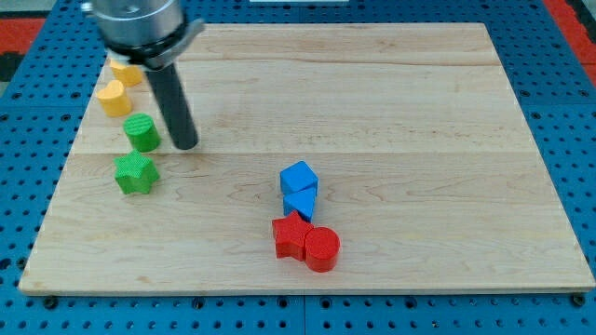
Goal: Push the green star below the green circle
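The green star [136, 173] lies near the board's left edge, just below the green circle [142, 133], with a small gap between them. My tip [186, 145] rests on the board just right of the green circle and up and to the right of the green star, touching neither as far as I can tell. The dark rod rises from it toward the view's top left.
A yellow heart-like block [115, 98] and a yellow block [126, 72], partly hidden by the arm, sit above the green circle. A blue cube [299, 177], a blue triangle-like block [301, 202], a red star [291, 236] and a red cylinder [322, 248] cluster at bottom centre. The wooden board [419, 140] has edges all round.
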